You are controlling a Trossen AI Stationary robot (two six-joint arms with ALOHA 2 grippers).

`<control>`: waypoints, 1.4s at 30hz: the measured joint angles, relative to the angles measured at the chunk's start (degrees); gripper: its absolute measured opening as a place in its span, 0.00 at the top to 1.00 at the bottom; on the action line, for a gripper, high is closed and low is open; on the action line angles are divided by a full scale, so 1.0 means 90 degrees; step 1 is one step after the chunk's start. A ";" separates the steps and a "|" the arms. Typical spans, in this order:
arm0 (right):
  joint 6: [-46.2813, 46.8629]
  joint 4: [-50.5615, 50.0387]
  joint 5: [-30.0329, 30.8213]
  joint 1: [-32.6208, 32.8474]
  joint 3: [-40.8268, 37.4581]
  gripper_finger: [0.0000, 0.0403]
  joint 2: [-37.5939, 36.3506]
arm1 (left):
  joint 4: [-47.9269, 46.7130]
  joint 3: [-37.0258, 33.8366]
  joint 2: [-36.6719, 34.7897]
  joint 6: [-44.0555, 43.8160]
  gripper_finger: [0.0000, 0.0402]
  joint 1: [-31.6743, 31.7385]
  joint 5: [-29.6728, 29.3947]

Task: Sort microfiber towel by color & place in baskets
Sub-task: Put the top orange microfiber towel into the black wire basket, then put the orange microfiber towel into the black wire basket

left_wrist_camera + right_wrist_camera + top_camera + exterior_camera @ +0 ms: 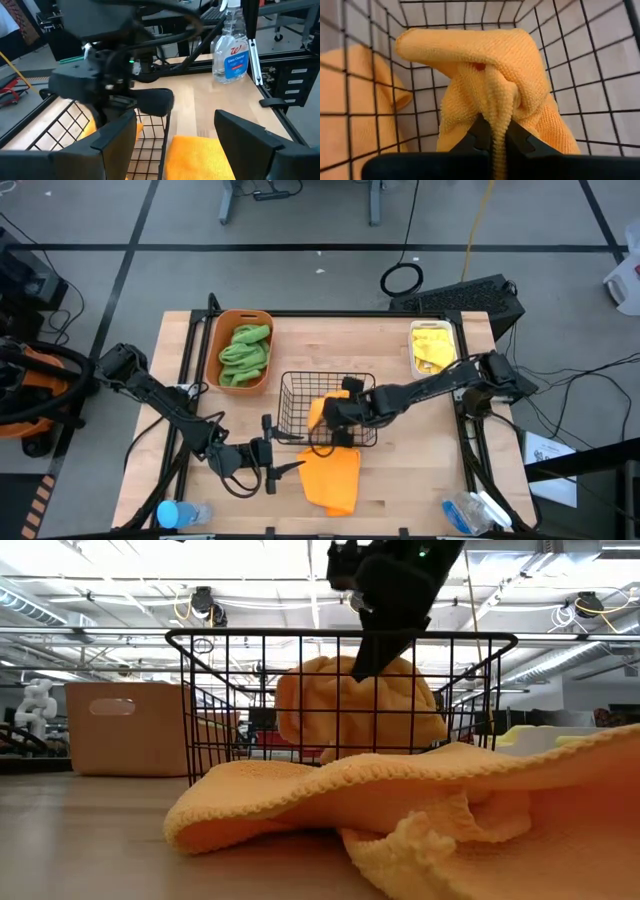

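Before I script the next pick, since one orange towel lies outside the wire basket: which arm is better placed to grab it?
Left. The left gripper is open and empty beside the loose towel. The right gripper is shut on another orange towel inside the basket.

One readable label appears, on a clear spray bottle (235,47), seen in the left wrist view. The bottle stands upright on the bench (210,107), beside the dark metal frame post at the bench's edge. Its label carries a large red stylised letter "W" at the top. Beneath that, white lettering on blue reads "Glass Cleaner". Smaller print lower on the label is too fine to read. The same bottle lies too small in the high view for any lettering to be made out. No other text, number or sign is legible.
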 joint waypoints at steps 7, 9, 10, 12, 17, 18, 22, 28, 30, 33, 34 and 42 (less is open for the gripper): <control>0.0192 0.0043 -0.0217 -0.0138 -0.0063 0.98 0.0150 | 0.0005 0.0000 0.0000 0.0000 0.32 -0.0019 0.0000; 0.0195 0.0329 -0.0225 -0.0148 -0.0154 0.98 0.0143 | 0.0005 0.0000 0.0000 0.0002 0.32 -0.0019 0.0000; 0.0196 0.0442 -0.0222 -0.0150 -0.0202 0.97 0.0144 | 0.0005 0.0000 0.0000 0.0002 0.32 -0.0019 0.0000; 0.0270 0.0428 -0.0268 -0.0150 -0.0238 0.96 0.0151 | 0.0007 0.0000 0.0000 0.0002 0.32 -0.0019 0.0000; 0.0458 0.0424 -0.0323 -0.0148 -0.0243 0.90 0.0151 | 0.0005 0.0000 0.0000 -0.0100 0.32 -0.0019 0.0000; 0.0506 0.0427 -0.0322 -0.0148 -0.0243 0.89 0.0151 | 0.0002 0.0000 0.0000 -0.0125 0.32 -0.0019 0.0000; 0.0736 0.0425 -0.0346 -0.0134 -0.0243 0.81 0.0151 | 0.0001 0.0000 0.0000 -0.0134 0.32 -0.0019 0.0000; 0.0812 0.0426 -0.0544 -0.0026 -0.0243 0.67 0.0150 | 0.0002 0.0000 0.0000 -0.0143 0.32 -0.0019 0.0000; 0.0812 0.0409 -0.0558 0.0022 -0.0243 0.63 0.0118 | 0.0002 0.0000 0.0000 -0.0145 0.32 -0.0019 -0.0002; 0.0814 0.0403 -0.0674 0.0061 -0.0243 0.58 0.0076 | 0.0002 0.0000 0.0000 -0.0148 0.32 -0.0019 0.0000; 0.0823 0.0359 -0.0679 0.0075 -0.0245 0.57 0.0042 | 0.0002 0.0000 0.0000 -0.0149 0.32 -0.0019 0.0000; 0.0979 0.0338 -0.0545 0.0428 -0.0245 0.58 -0.0649 | 0.0005 0.0000 0.0013 -0.0349 0.32 -0.0022 0.0587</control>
